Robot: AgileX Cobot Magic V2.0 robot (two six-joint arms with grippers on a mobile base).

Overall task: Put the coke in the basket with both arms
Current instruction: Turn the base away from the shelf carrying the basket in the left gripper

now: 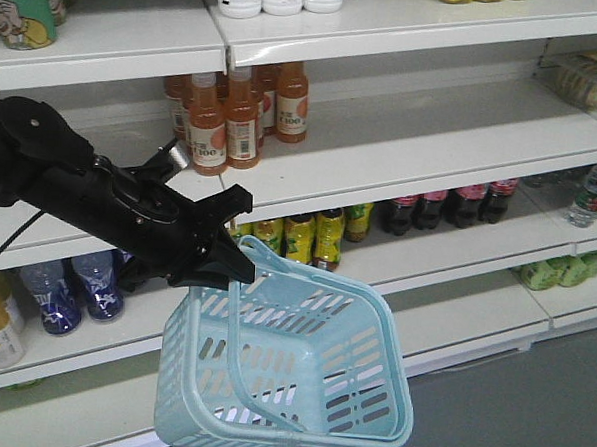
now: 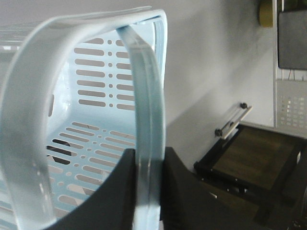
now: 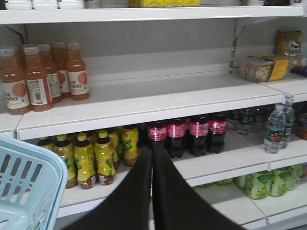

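4 slim red-wrapped plastic coke bottles [image 3: 176, 136] stand in a row on a white shelf [image 3: 240, 160] at frame centre, just above the right gripper [image 3: 152, 158], whose 2 fingers [image 3: 168, 201] are pressed together on nothing. At lower left, the light blue plastic basket [image 1: 300, 384] hangs tilted from the left gripper [image 1: 241, 269], clenched on 1 swing handle [image 2: 146, 120].
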